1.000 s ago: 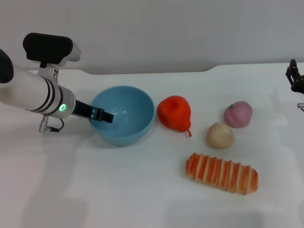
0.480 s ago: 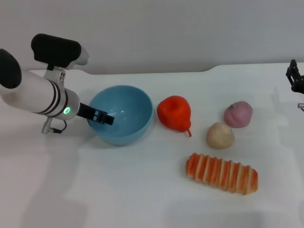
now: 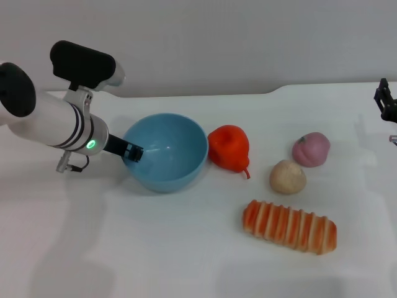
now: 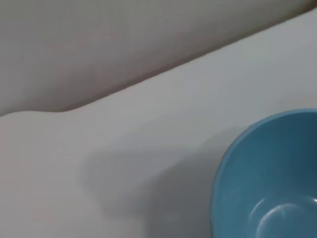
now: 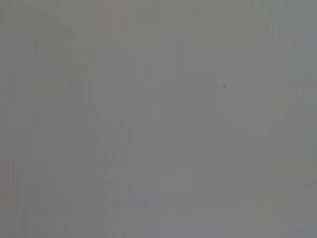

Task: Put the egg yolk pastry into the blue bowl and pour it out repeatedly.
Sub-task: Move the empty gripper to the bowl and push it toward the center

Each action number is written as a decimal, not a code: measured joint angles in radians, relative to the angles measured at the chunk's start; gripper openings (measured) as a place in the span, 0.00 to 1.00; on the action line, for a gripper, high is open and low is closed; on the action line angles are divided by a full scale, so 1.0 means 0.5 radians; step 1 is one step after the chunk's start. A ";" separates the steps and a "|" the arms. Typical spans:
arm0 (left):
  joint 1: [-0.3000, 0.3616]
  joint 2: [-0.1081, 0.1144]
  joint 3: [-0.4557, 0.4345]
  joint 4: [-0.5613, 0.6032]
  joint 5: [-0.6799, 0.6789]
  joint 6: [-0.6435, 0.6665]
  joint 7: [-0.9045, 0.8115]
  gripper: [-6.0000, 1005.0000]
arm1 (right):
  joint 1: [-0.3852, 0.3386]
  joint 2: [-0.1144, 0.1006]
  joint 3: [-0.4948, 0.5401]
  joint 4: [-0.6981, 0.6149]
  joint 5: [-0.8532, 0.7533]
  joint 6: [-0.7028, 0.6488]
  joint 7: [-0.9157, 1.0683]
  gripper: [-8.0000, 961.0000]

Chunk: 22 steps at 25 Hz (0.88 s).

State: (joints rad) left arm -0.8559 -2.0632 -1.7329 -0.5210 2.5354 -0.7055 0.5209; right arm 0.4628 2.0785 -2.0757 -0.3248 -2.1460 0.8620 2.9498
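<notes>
White tabletop (image 3: pixel 155 248) is spread under everything. At its left, the blue bowl (image 3: pixel 177 164) is being gripped at its left rim by the left gripper (image 3: pixel 131 152), closing on the wall. The egg yolk pastry (image 3: pixel 287 177) is seen well right of the bowl, beside a pink bun (image 3: pixel 311 149) and striped bread (image 3: pixel 289 225). The right gripper (image 3: pixel 386 105) is parked at the far right edge; its state cannot be told

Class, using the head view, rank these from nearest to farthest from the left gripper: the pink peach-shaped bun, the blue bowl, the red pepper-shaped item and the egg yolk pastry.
Measured from the left gripper:
1. Blue bowl: the gripper is at its left rim.
2. Red pepper-shaped item: just right of the bowl.
3. Egg yolk pastry: farther right, on the table.
4. Pink peach-shaped bun: farthest right, just behind the pastry.
</notes>
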 joint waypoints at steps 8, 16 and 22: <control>-0.003 0.001 0.069 -0.078 -0.003 -0.037 0.000 0.15 | -0.003 0.002 -0.002 0.001 0.000 0.002 0.000 0.68; 0.002 0.016 0.113 -0.348 0.014 -0.205 -0.007 0.00 | -0.015 0.006 0.013 -0.068 0.021 -0.091 0.008 0.68; -0.056 0.025 -0.114 -0.495 0.118 -0.523 -0.052 0.01 | 0.019 -0.011 0.018 -0.134 0.021 -0.266 0.007 0.68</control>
State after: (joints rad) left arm -0.8836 -2.0510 -1.7898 -0.7687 2.5942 -0.9671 0.4951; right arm 0.4723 2.0732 -2.0669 -0.3918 -2.1356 0.7292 2.9534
